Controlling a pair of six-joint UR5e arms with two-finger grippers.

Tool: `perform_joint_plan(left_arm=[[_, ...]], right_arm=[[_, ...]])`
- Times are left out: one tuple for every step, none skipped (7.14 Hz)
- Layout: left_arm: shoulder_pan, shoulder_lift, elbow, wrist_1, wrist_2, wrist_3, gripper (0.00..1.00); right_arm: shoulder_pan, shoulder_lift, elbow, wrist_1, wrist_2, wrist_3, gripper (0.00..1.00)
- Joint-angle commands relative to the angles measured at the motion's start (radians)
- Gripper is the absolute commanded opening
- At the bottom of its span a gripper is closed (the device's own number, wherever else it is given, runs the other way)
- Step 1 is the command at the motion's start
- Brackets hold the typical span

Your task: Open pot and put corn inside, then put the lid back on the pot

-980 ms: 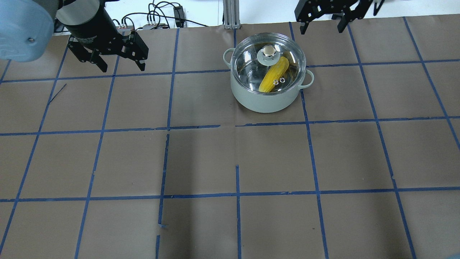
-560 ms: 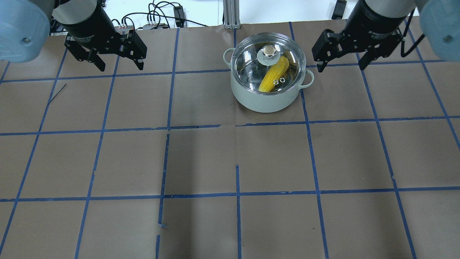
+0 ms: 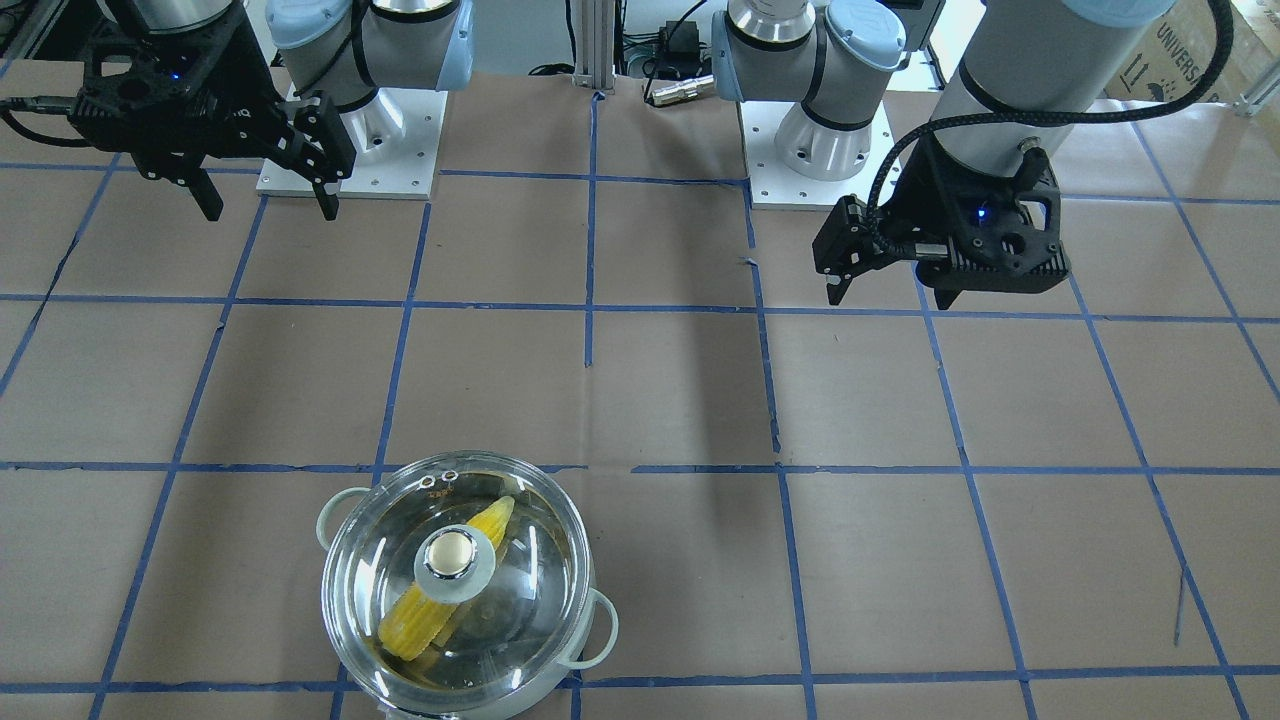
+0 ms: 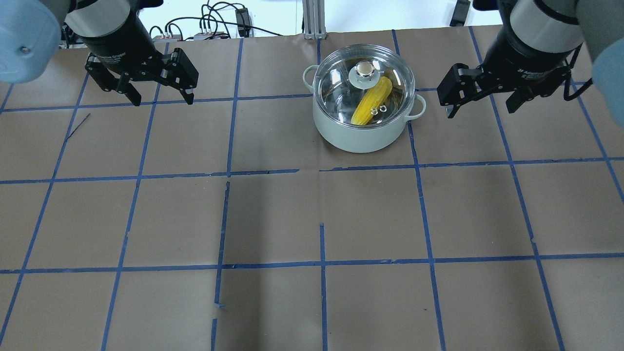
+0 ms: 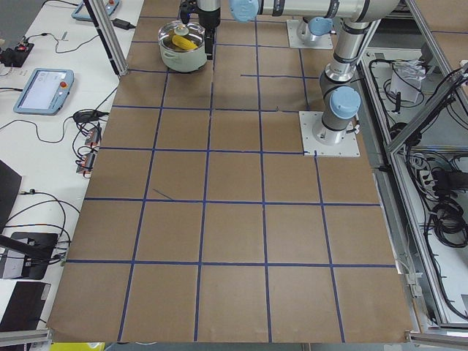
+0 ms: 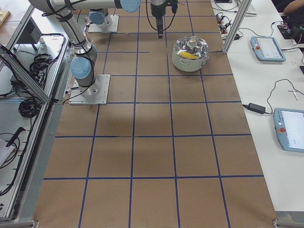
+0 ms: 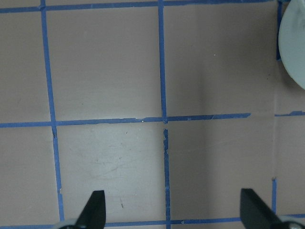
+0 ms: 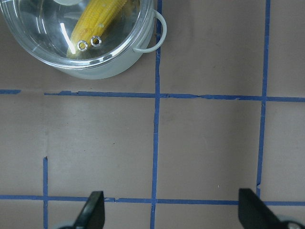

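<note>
The mint-green pot [image 4: 363,134] stands at the far middle of the table, with the clear glass lid [image 4: 336,85] seated on it and its cream knob [image 4: 364,70] on top. The yellow corn [image 4: 373,100] lies inside, seen through the glass. My left gripper [image 4: 163,100] is open and empty above the table, far left of the pot. My right gripper [image 4: 480,109] is open and empty, just right of the pot. The right wrist view shows the pot [image 8: 109,71], lid [image 8: 47,33] and corn [image 8: 97,19] beyond the open gripper [image 8: 171,212]. The left wrist view shows only the pot's edge [image 7: 293,47].
Brown paper with a blue tape grid [image 4: 321,168] covers the table. Cables and plugs [image 4: 209,24] and an aluminium post [image 4: 312,19] sit at the far edge. The arm bases [image 3: 345,150] stand on white plates at the robot's side.
My right gripper has come from the far edge toward the robot and now hangs right of the pot. My left gripper has shifted slightly nearer. Pot, lid and corn have not moved.
</note>
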Motion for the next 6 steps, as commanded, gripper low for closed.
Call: perform_joint_plan(left_arm=[[0.0,0.0,0.008,-0.004,0.001,0.0,1.0],[0.0,-0.003,0.02,-0.005,0.001,0.0,1.0],[0.0,-0.002,0.024,-0.008,0.001,0.0,1.0],[0.0,0.0,0.023,-0.01,0.001,0.0,1.0],[-0.003,0.003,0.021,-0.013,0.001,0.0,1.0],[-0.003,0.012,0.018,-0.011,0.002,0.0,1.0]], right_arm=[[0.002,-0.001,0.005,-0.005,-0.001,0.003,0.99],[0.002,0.0,0.003,-0.008,-0.001,0.003,0.99],[0.002,0.002,0.003,-0.01,-0.001,0.003,0.99],[0.002,0.002,0.003,-0.01,-0.001,0.001,0.99],[0.002,0.002,0.005,-0.01,-0.001,0.001,0.99],[0.002,0.003,0.005,-0.01,-0.001,0.001,0.99]])
